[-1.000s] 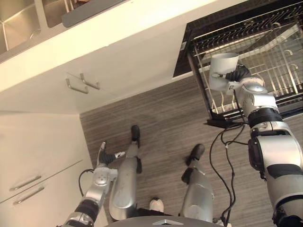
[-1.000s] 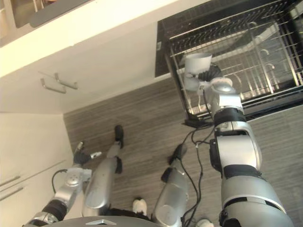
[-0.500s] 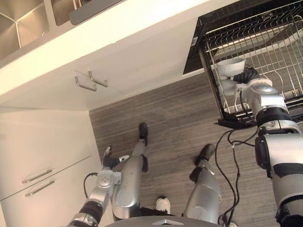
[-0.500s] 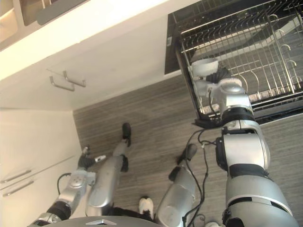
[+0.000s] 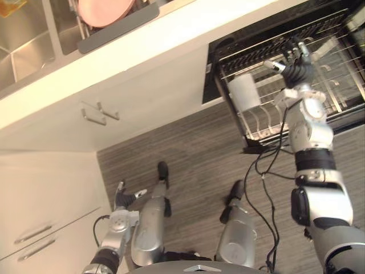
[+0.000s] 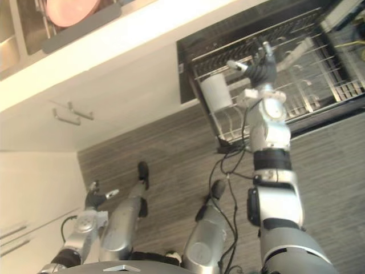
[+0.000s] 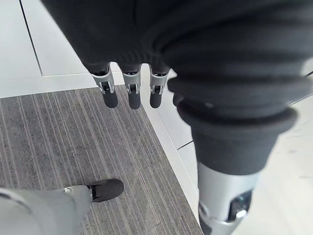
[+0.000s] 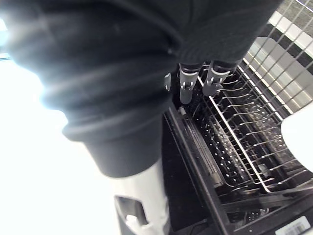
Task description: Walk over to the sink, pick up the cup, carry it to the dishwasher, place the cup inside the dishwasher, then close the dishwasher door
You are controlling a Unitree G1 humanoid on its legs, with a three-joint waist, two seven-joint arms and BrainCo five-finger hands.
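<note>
We find the white cup (image 5: 244, 91) seated in the wire rack (image 5: 336, 85) of the dishwasher (image 5: 219, 68), at the rack's corner nearest the cabinet fronts, with the rack drawn out over the striped floor (image 5: 194, 148). The right hand (image 5: 296, 64) is held above the rack near the cup and apart from it, fingers (image 8: 186, 88) straight and spread, grasping nothing. The left hand (image 5: 121, 197) hangs low beside the white cabinets (image 5: 51, 188), fingers (image 7: 129, 93) straight and relaxed, likewise empty. On the bench (image 5: 171, 34) we note the steel sink (image 5: 25, 45) and a pink plate (image 5: 104, 8) in a grey drainer (image 5: 114, 27)
</note>
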